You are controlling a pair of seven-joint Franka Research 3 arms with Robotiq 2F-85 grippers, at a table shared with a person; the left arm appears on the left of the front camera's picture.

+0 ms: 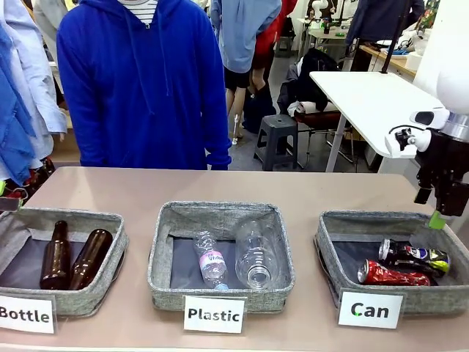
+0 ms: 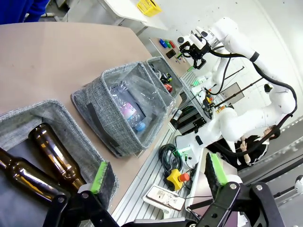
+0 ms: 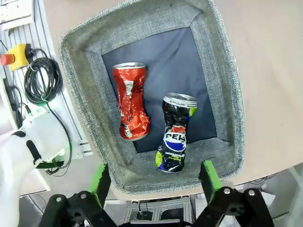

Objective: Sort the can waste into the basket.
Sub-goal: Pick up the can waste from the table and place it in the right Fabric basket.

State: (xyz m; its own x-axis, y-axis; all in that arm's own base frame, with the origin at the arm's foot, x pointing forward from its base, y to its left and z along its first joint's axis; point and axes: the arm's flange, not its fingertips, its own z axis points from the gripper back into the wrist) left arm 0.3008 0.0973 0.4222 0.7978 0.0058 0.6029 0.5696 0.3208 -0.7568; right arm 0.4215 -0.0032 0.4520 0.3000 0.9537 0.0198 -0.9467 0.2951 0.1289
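Both crushed cans, the red can (image 3: pixel 130 101) and the dark can (image 3: pixel 175 132), lie side by side inside the Can basket (image 3: pixel 227 94), apparently sorted. The right hand (image 3: pixel 155 176) hangs above, wide and empty. The left hand (image 2: pixel 158 175), also wide, idles over the Bottle basket (image 2: pixel 28 118).

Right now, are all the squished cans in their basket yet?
Yes, it looks finished. The red can and the dark blue-black can both lie inside the grey basket with the "Can" card. The right gripper hovers open above them, holding nothing. The left gripper is open too. No can remains on the table.
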